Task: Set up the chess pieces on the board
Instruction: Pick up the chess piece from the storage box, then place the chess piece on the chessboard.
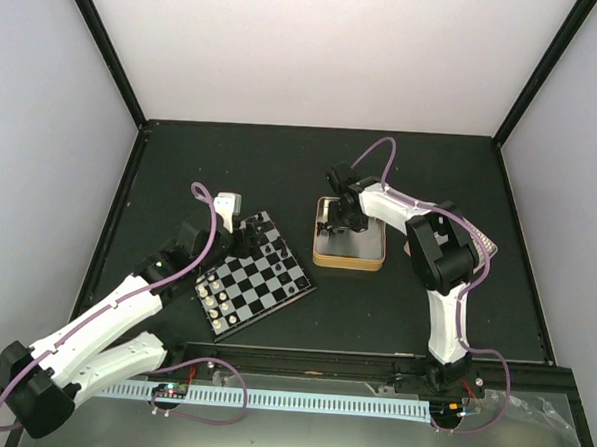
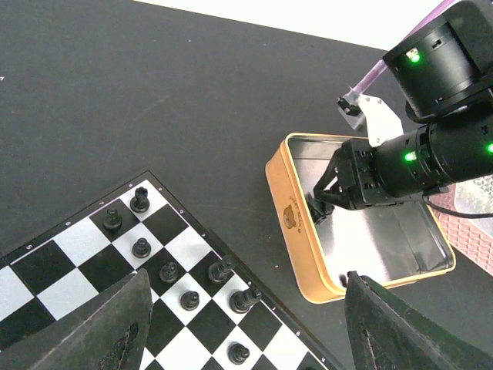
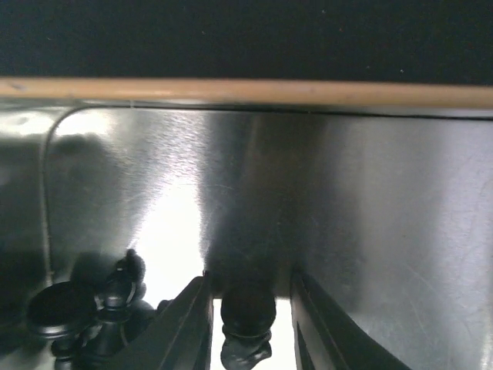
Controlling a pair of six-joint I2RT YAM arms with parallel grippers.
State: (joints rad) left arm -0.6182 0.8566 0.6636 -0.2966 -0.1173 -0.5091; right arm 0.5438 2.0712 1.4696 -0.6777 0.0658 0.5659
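Observation:
The board (image 1: 274, 300) lies left of centre with several black chess pieces (image 2: 169, 271) standing in two rows along its far side. My left gripper (image 2: 248, 276) hangs open above the board's right edge, its dark fingers (image 2: 123, 331) wide apart with nothing between them. My right gripper (image 3: 249, 279) reaches down into the gold-rimmed tin (image 1: 349, 258). Its jaws stand on either side of one black chess piece (image 3: 248, 312), with narrow gaps still showing. More black pieces (image 3: 100, 308) are heaped in the tin's corner to the left of the fingers (image 3: 189, 316).
Cream-white pieces (image 1: 211, 299) line the board's near-left side. A pink patterned open tin (image 1: 483, 238) lies right of the tin, behind the right arm. The tin's wall (image 2: 296, 231) faces the board across a strip of dark table. A slotted white rail (image 1: 299, 401) runs along the front edge.

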